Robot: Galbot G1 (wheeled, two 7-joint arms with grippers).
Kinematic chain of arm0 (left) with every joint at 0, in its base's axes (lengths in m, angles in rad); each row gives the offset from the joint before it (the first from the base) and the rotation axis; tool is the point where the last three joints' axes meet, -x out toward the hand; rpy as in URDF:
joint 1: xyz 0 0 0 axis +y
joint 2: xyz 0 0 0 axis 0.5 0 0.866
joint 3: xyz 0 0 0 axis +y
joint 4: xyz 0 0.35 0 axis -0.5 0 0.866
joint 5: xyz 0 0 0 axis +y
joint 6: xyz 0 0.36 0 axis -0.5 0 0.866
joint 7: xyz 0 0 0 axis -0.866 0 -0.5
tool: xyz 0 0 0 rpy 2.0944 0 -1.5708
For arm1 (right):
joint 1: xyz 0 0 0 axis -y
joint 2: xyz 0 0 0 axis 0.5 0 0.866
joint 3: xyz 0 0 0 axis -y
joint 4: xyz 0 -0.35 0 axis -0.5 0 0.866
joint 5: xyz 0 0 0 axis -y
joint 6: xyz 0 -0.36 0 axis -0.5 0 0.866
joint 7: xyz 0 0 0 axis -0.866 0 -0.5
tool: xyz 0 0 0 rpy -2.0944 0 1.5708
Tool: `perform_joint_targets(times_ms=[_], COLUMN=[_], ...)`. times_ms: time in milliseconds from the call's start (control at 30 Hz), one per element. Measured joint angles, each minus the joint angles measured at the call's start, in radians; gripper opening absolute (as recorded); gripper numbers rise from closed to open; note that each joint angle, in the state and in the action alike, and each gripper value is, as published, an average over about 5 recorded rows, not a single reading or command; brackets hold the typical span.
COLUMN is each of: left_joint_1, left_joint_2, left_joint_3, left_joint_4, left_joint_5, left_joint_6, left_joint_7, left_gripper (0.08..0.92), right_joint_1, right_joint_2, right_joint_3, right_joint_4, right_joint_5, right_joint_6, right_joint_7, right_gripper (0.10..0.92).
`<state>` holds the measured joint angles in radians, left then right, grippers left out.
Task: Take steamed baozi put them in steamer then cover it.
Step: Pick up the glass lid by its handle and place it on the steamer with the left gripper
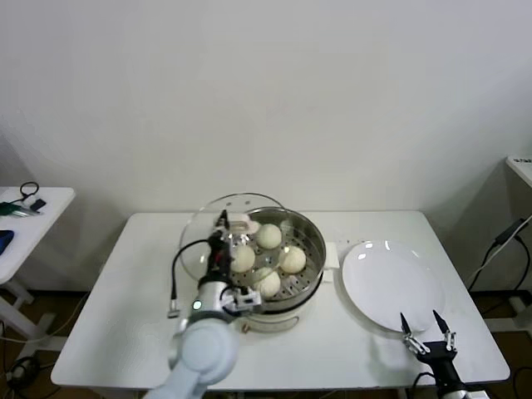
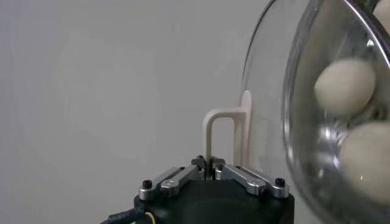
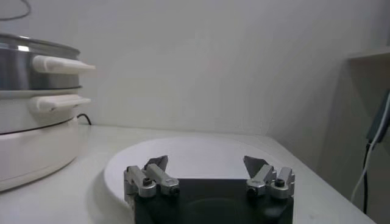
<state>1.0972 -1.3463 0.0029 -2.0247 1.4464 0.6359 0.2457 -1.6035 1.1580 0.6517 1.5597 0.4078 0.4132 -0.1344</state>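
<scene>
The steamer, a shiny steel basket on a white pot base, stands mid-table. Several cream-white baozi lie inside it. My left gripper is shut on the cream handle of the clear glass cover. It holds the cover roughly level in the air above the steamer's left part. In the left wrist view the cover is beside my left gripper, with baozi showing through the glass. My right gripper is open and empty at the table's front right. In the right wrist view it is low over the plate's near edge.
A flat white plate lies right of the steamer and shows in the right wrist view. The steamer shows at that view's edge. A black cable hangs left of the pot. A side table stands far left.
</scene>
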Motion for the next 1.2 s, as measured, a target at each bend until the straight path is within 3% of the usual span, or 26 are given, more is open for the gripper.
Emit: perform_joint_targets(times_ms=[233,500,1200], left_joint_1=[-0.009,-0.030,-0.034], left_joint_2=[-0.103,-0.159,-0.167], left_joint_3=[0.075,0.100,0.077], left_joint_4=[0.061,0.136,0.242], left_joint_5=[0.094,0.144,0.182], left_joint_6=[0.012,0.018,0.006], left_joint_7=[0.013,0.000,-0.054], left_gripper=[0.138,0.138,0.138], right_joint_1=[0.006,0.008,0.005], right_joint_2=[-0.012,-0.014,0.002], right_joint_3=[-0.002,-0.004,0.004], right_joint_4=[-0.018,-0.033,-0.045], right_joint_5=[0.015,0.024,0.028], right_joint_6=[0.020,0.037,0.058], right_joint_7=[0.000,0.004,0.012], right_gripper=[0.823,0.823,0.823])
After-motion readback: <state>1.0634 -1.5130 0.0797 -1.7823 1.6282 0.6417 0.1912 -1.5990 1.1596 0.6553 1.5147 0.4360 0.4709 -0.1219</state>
